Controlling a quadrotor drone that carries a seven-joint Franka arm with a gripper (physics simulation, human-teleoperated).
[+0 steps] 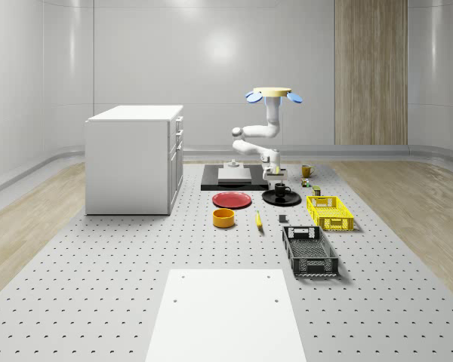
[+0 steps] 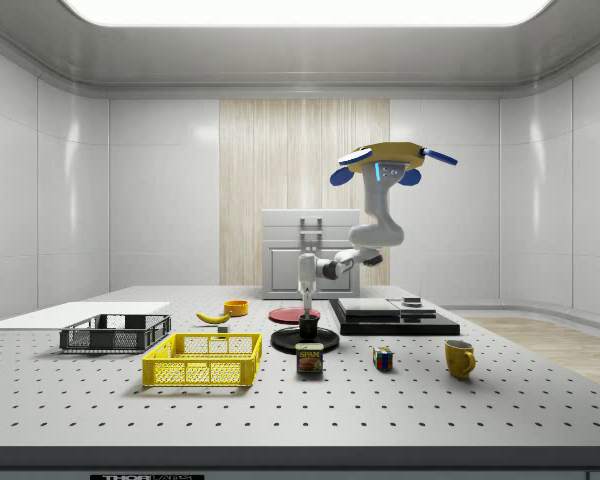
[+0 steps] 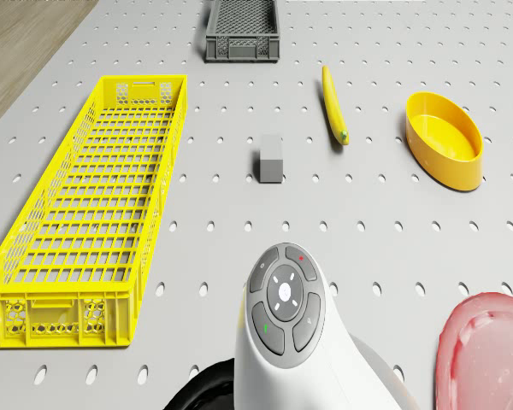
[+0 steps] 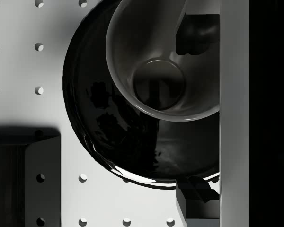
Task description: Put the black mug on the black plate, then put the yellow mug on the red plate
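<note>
The black mug stands upright on the black plate. In the wrist view the mug sits toward one side of the plate. My drone hovers above the black slab and the plates, with the arm bent down to the mug. The gripper is open; its fingers straddle the mug's rim, spread wide. The yellow mug stands apart on the table. The red plate lies beside the black one.
A yellow crate and a black crate lie near the plates. A yellow bowl, a banana and a grey block sit close by. A white cabinet, a can and a cube also stand here.
</note>
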